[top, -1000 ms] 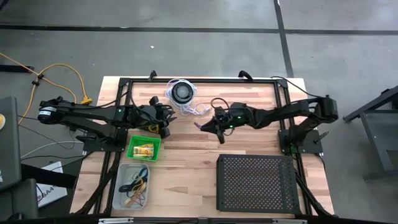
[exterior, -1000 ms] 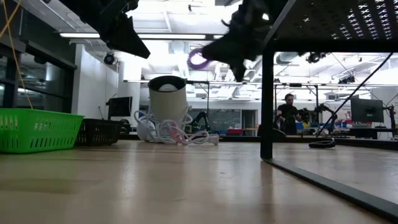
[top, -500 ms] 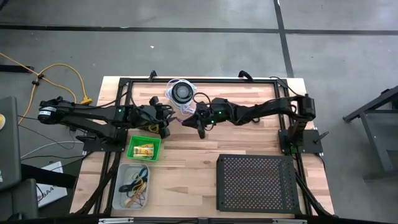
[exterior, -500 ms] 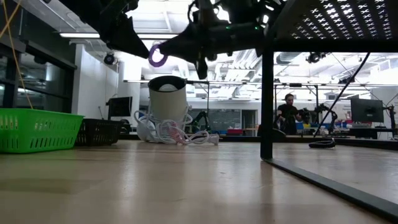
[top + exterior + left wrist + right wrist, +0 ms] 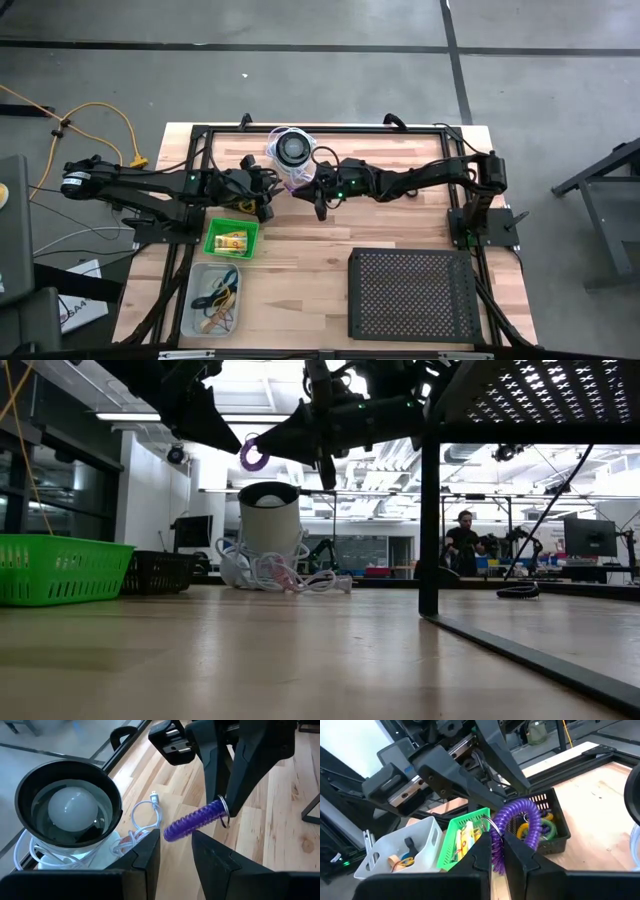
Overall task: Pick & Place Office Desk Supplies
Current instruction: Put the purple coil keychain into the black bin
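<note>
Hanging above the wooden table (image 5: 300, 250), a purple coiled plastic loop with a small metal ring (image 5: 197, 819) is pinched between the closed fingers of the right pincer (image 5: 496, 851), near the round black lamp with the white coiled cord (image 5: 292, 149). From overhead the loop is hardly seen: only a speck of purple shows at the tip of the right arm, between the two pincers. In the low view it is seen as a small purple ring (image 5: 252, 456) held high, well clear of the tabletop, with the arms reduced to dark silhouettes and cut off by the upper edge.

The left pincer (image 5: 175, 851) is held just short of the loop, its fingers parted with a gap between them and nothing gripped; whether the loop touches them cannot be told.

A green slotted basket (image 5: 232, 239) with yellow packets and a clear bin (image 5: 212, 299) of rubber bands are seen on the table's left side. In the right wrist view a black slotted basket (image 5: 550, 827) holding coloured rings is partly hidden behind the loop. The large black perforated tray (image 5: 412, 294) lies well apart.
</note>
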### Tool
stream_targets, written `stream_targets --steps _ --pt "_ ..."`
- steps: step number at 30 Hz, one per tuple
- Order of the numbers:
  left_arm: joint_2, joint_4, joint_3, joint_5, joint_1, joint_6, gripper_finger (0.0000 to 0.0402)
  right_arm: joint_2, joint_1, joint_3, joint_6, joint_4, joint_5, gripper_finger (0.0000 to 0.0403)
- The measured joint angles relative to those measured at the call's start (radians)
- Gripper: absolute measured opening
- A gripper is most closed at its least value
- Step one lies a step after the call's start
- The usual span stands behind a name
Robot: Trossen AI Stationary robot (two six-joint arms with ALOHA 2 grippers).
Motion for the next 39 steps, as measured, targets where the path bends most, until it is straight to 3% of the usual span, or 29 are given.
stream_targets --steps 13,30,39 --pt "0.0 0.0 0.0 0.0 0.0 0.0 0.0106 0.0 0.023 0.038 -0.03 -0.003 -0.016 0.002" --pt "0.0 0.0 0.0 0.0 0.0 0.0 0.0106 0.0 0.049 0.079 -0.039 -0.11 0.075 0.002" --pt "0.0 0.001 0.0 0.0 0.0 0.0 0.0106 0.031 0.034 0.08 0.017 -0.066 0.022 0.002"
